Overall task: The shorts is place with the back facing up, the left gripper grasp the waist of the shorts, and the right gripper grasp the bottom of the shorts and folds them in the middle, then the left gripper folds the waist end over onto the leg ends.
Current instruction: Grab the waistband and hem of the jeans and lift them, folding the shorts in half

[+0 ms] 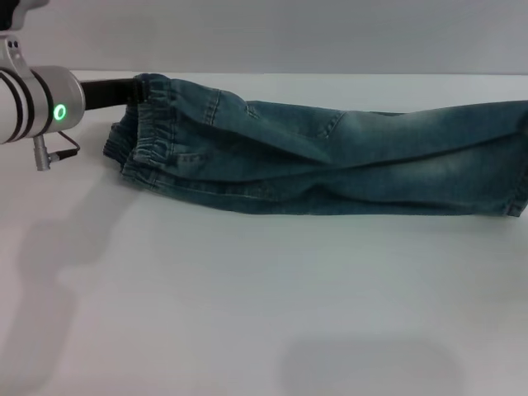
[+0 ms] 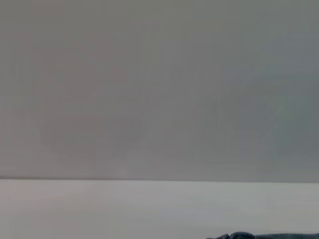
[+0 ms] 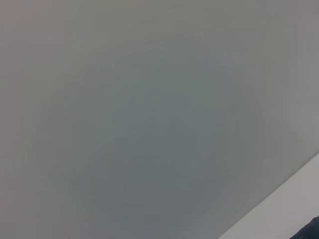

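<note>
we see the shorts over the white worktop [image 1: 247,313], already doubled lengthwise into a long band that runs across the far side. the gathered waist [image 1: 153,132] is at our left end, and the leg ends [image 1: 516,165] reach the right edge of the head view. our left tool [image 1: 130,91] comes in level from the left, its black tip pushed into the far corner of the waist. the denim hides the fingertips, so we cannot tell whether they are apart or clamped on the cloth. the right tool is out of sight in the head view.

we judge the step in hand to be laying the band down and letting go, before the last fold, waist over onto the leg ends. to do that fold well, we should catch both layers of the elastic band. we then lift only enough to clear the cloth beneath, carry the waist straight along the band's length, and lay it square on the hems. pulling sideways would drag the lower layers askew.
</note>
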Available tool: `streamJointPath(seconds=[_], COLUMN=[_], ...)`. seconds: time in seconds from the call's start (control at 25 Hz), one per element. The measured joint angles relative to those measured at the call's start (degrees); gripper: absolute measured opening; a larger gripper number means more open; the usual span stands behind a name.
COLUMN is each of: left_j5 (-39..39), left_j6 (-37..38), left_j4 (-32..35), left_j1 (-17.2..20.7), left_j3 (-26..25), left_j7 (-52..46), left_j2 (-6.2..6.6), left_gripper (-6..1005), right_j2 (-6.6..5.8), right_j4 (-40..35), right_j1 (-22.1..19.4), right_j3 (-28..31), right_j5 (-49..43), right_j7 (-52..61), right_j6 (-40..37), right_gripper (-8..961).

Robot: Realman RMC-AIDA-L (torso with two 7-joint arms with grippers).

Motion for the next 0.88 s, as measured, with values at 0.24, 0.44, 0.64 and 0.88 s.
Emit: streamJointPath(seconds=[0.24,0.44,0.64,0.88], left_j5=[-0.28,-0.28,-0.12,-0.07], left_j6=[-0.67,-2.66,-3.95,-4.81], left_j4=[1.43,1.44,0.05,-0.26], left_j1=[-0.82,-1.03,-0.37,0.12], left_j3=[-0.08,-1.52,-1.6,-1.58], left_j7=[0.56,0.61,0.62,0.62], left_j2=[-0.06,-0.02,0.08,0.02], left_gripper=[175,337,505,708], right_j2=[-0.01,-0.01,0.01,-0.02], right_j4=[-0.35,-1.11,-2.52,-3.31], right_j1=[0.12,0.11,0.6,1.85], right_j3=[-0.21,-0.02,3.23,4.3], right_j5=[-0.05,0.04,0.3,0.04], right_j7=[-0.27,-0.49,-0.54,-0.4], right_j6=[0.11,0.04,-0.53,-0.58], right_gripper=[61,61,61,60])
